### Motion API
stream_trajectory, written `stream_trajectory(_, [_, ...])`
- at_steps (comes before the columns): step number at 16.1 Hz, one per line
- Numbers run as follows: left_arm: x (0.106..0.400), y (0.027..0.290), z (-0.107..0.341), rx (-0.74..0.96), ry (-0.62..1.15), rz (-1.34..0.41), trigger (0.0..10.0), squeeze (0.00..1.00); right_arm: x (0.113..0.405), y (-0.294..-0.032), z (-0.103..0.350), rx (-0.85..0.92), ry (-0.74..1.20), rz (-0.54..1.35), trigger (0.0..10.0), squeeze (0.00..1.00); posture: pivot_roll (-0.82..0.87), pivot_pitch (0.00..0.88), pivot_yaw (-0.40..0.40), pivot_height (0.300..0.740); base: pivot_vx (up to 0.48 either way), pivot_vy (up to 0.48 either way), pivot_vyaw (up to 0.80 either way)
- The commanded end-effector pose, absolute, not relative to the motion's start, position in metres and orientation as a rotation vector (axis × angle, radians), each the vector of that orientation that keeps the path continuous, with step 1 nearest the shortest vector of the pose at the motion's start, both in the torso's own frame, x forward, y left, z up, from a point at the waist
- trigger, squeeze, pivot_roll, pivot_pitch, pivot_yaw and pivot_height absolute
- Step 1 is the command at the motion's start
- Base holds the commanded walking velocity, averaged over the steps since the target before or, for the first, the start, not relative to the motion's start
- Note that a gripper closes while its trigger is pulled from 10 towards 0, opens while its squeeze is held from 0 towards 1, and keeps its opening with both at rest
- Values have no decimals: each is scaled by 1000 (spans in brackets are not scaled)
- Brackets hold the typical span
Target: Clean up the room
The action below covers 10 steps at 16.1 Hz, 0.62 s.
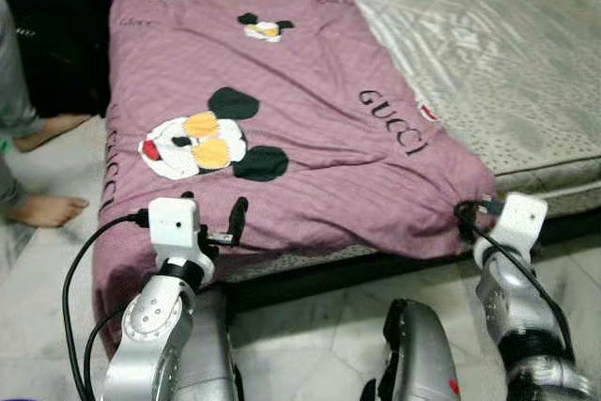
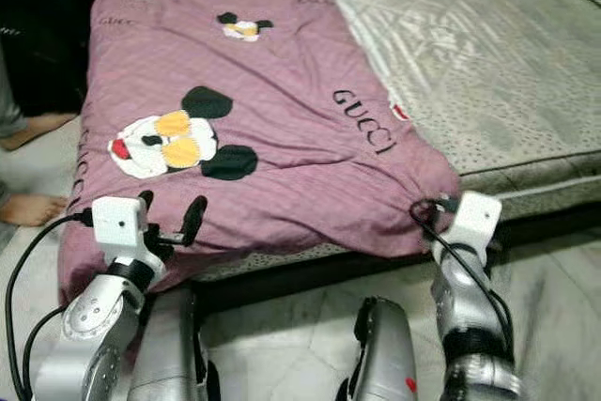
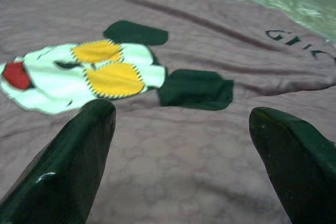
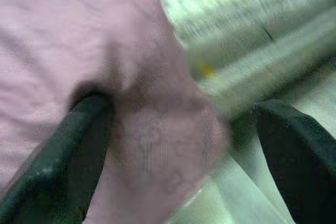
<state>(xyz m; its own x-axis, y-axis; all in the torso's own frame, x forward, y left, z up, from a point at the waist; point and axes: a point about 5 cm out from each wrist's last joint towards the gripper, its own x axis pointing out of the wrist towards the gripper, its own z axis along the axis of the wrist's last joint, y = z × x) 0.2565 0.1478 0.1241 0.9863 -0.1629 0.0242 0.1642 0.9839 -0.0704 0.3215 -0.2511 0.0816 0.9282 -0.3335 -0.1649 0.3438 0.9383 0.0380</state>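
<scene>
The purple blanket (image 1: pixel 300 110) lay spread over the bed's (image 1: pixel 507 72) left half. The left gripper (image 1: pixel 214 218) hovered released above its near edge; the right gripper (image 4: pixel 178 145), fingers spread, straddled its bunched corner.

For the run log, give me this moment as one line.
scene: pink blanket on bed | left tool: open, at blanket's near edge | right tool: open around blanket corner | bystander's feet on floor, robot's left
</scene>
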Motion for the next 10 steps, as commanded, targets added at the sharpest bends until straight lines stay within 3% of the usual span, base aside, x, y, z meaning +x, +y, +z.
stream_trajectory(1, [255,147,122,-48,-22,-180,10000,0,322,-236,93,70,86,-249,10000,1000,81,133,0,510,0,0,0])
stream_trajectory(2, [256,147,122,-47,-31,-181,10000,0,320,-225,101,55,36,-189,10000,957,76,127,2,510,0,0,0])
stream_trajectory(3, [256,146,123,-48,-38,-181,10000,0,318,-215,108,53,-4,-142,10000,514,67,115,7,510,0,0,0])
stream_trajectory(4, [259,144,124,-38,-44,-191,10000,0,315,-201,118,52,-55,-80,10000,0,57,102,14,510,0,0,0])
stream_trajectory(10, [275,140,131,-42,-95,-201,10000,0,326,-180,159,115,-194,20,10000,0,40,22,20,535,0,0,0])
